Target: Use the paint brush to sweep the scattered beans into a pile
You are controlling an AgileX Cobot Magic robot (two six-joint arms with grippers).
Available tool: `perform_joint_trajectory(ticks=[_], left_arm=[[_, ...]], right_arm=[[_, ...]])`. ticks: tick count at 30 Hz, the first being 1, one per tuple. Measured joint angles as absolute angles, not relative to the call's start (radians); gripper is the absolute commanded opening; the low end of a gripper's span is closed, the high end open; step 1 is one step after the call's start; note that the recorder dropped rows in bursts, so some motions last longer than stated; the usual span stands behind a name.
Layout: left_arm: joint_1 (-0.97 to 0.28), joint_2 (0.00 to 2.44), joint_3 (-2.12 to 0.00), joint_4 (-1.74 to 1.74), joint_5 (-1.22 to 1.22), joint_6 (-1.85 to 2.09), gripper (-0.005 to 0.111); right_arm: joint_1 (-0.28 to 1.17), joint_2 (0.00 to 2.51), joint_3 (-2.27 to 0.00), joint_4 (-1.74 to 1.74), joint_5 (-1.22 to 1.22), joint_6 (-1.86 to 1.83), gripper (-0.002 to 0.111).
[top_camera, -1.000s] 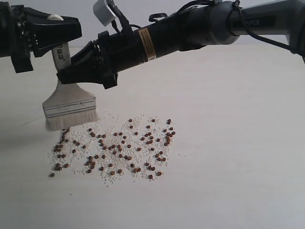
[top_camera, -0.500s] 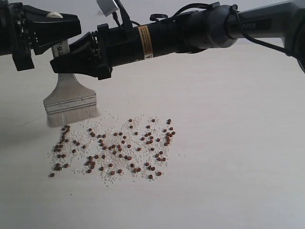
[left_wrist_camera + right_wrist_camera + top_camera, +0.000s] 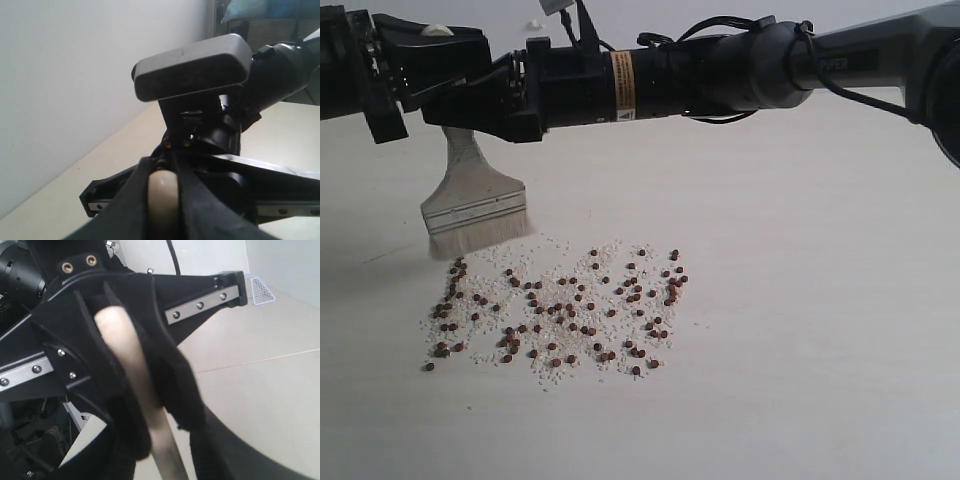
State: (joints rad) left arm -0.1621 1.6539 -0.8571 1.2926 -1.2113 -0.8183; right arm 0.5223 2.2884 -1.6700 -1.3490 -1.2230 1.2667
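Outwardly, the exterior view tells the most. The paint brush [image 3: 475, 195] hangs upright over the table [image 3: 800, 300], its white bristles [image 3: 480, 240] at the far left edge of the beans [image 3: 570, 310]. These lie scattered among whitish grains [image 3: 610, 255], with no pile formed. The left gripper [image 3: 460, 58] clasps the handle's top and the right gripper [image 3: 470, 112] clamps it lower down, above the ferrule. I cannot tell whether the bristle tips touch the table.

The left wrist view shows what that view hides: the rounded pale handle [image 3: 162, 200] is pinched tight between two black fingers [image 3: 132, 200]. Neither beans nor bristles appear.

The right wrist view shows the handle running down between its own closed fingers [image 3: 172, 375], with bare tabletop beyond.

Judging by looks, the brush is light and stiff in the handle, while the bristles are soft and will splay under pressure. The handle is the right place to hold. The beans are small, round and likely to roll, so gentle strokes seem wise.
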Motion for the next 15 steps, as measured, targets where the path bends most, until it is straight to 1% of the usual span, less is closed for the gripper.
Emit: perform_joint_trajectory(ticks=[2,8,10,12,15], left_arm=[[-0.162,1.654,-0.857,1.284,-1.207,-0.816,0.0],[-0.162,1.654,-0.857,1.278,-1.207,-0.822,0.0],[-0.162,1.654,-0.857,1.278,-1.207,-0.822,0.0],[-0.162,1.654,-0.857,1.278,-1.205,-0.822,0.0],[-0.162,1.657,-0.857,1.28,-1.197,-0.824,0.0]], right_arm=[[0.522,2.288,-1.67,-1.349,-1.224,1.267,0.022],[0.522,2.288,-1.67,-1.353,-1.228,1.248,0.02],[0.522,2.291,-1.67,-1.353,-1.23,1.248,0.013],[0.522,2.298,-1.672,-1.35,-1.235,1.246,0.0],[0.522,2.308,-1.674,-1.341,-1.243,1.244,0.0]])
